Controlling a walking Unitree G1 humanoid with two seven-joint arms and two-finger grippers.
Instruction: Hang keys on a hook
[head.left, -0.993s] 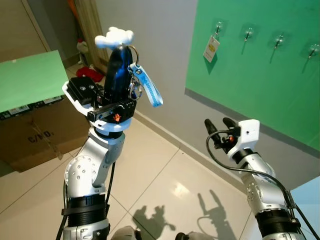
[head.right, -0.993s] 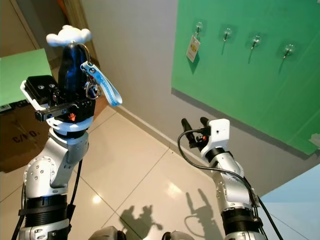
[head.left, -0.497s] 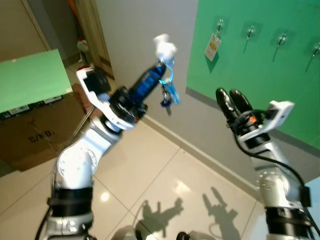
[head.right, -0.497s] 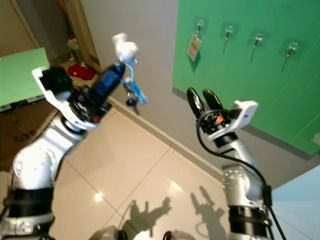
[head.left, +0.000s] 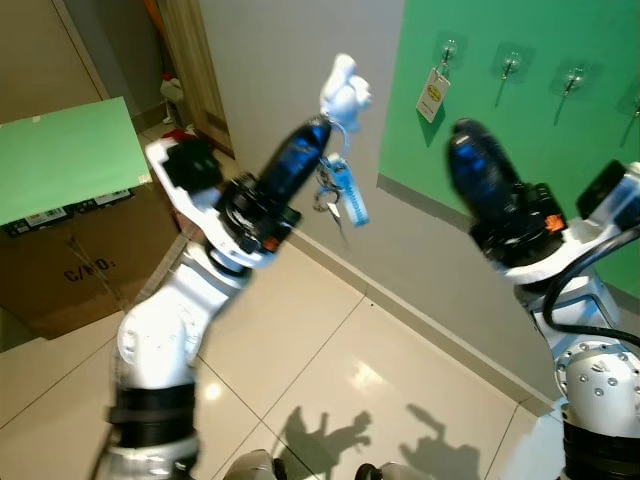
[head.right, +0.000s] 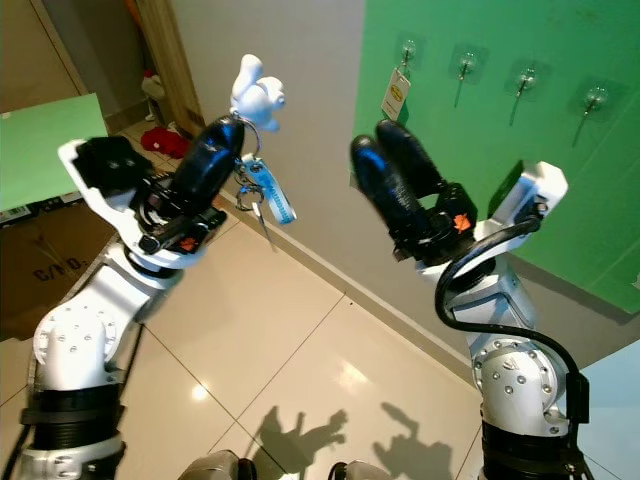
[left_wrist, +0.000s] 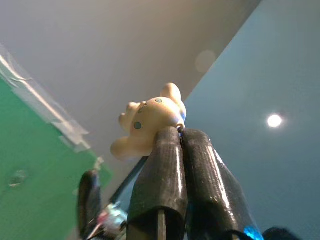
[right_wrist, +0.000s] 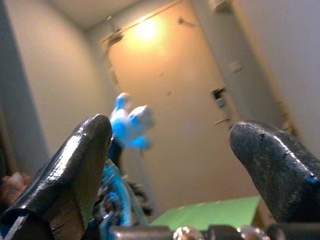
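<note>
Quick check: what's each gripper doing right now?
Left gripper: shut on the key ring with its white plush charm.
Right gripper: open, holding nothing.

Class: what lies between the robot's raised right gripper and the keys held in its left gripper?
Nothing: in the right eye view, bare grey wall shows between the right gripper and the keys in the left gripper.

At the left of the frame I can make out dark stencilled letters on the side of the cardboard box (head.left: 70, 285), roughly "C/D", too blurred to be sure. The yellow tag (head.left: 432, 95) hanging upper right carries print too small to read.
</note>
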